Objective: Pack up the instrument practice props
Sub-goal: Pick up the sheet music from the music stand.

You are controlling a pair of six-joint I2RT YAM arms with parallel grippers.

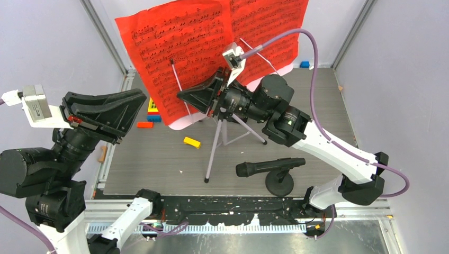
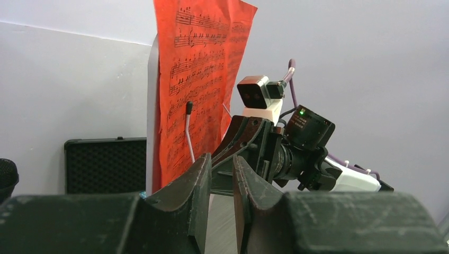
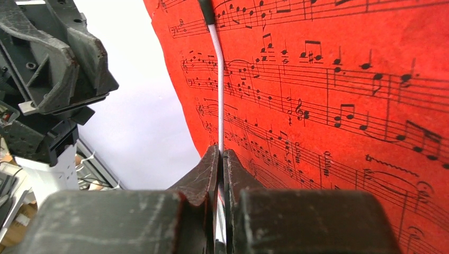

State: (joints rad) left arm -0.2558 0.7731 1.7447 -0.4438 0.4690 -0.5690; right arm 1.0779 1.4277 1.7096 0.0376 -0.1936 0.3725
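Observation:
Red sheet-music pages [image 1: 201, 42] lean on the white music rack [image 2: 152, 106], which stands on silver tripod legs [image 1: 214, 151]. My right gripper [image 3: 221, 152] is shut on the rack's thin white page-holder wire [image 3: 217, 79], low on the front of the pages [image 3: 328, 106]. Off to the left, my left gripper [image 1: 140, 98] is raised clear of the rack. Its jaws [image 2: 222, 161] stand a narrow gap apart with nothing between them. A black microphone [image 1: 267, 166] sits level on its round-based stand [image 1: 279, 183] near the front edge. A second microphone head [image 2: 6, 174] shows at the left wrist view's edge.
A black case [image 2: 106, 164] stands against the wall behind the rack. Small toy blocks lie on the grey table: a yellow one [image 1: 191, 142], an orange one [image 1: 144, 125], a blue one [image 1: 154, 118] and another blue one at the back right [image 1: 304, 64].

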